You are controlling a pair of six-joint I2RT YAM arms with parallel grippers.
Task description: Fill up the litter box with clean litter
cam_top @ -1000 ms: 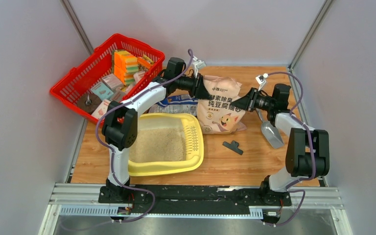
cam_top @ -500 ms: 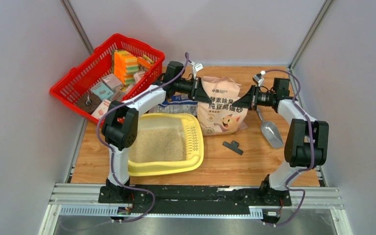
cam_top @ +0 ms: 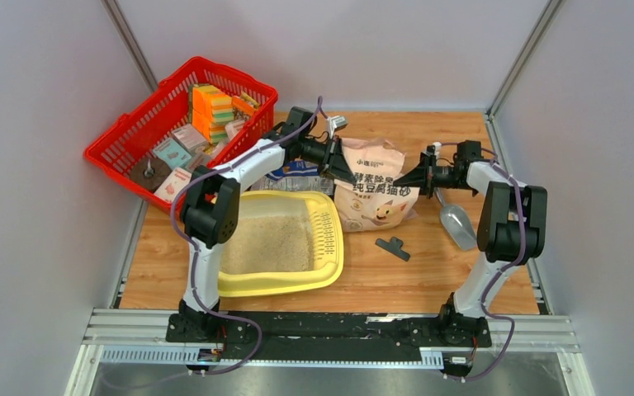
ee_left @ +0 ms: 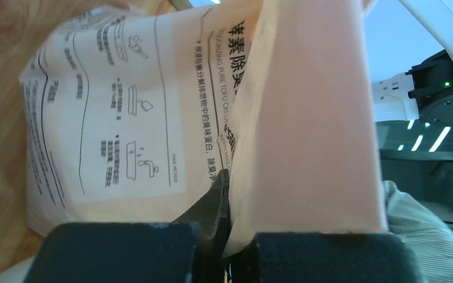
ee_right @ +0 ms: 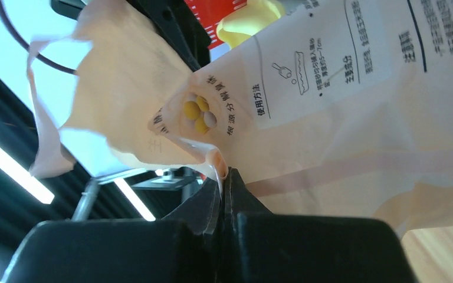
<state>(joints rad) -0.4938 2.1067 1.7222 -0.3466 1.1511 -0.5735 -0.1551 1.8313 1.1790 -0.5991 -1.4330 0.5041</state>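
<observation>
Just beside the litter box [cam_top: 281, 285], the litter bag [cam_top: 377, 202] is pinched tight by the left gripper [cam_top: 347, 174] and right gripper [cam_top: 399, 182]. Its top should be folded down, to close the bag where it stands.

Robot lab test cell, not a home or a shop. Plain grey partition walls [cam_top: 41, 247] close in three sides, with metal corner posts [cam_top: 128, 45] at the back. The wood-grain worktop [cam_top: 429, 276] is fronted by an aluminium rail [cam_top: 330, 326], and the left arm [cam_top: 215, 206] and right arm [cam_top: 508, 231] are bolted there side by side. The household goods include a red basket [cam_top: 132, 124] of sponges and packets, a litter box [cam_top: 297, 285] and a tan litter bag [cam_top: 376, 194]. The right wrist view catches long strip lights [ee_right: 12, 168] on a dark, hall-type ceiling.
</observation>
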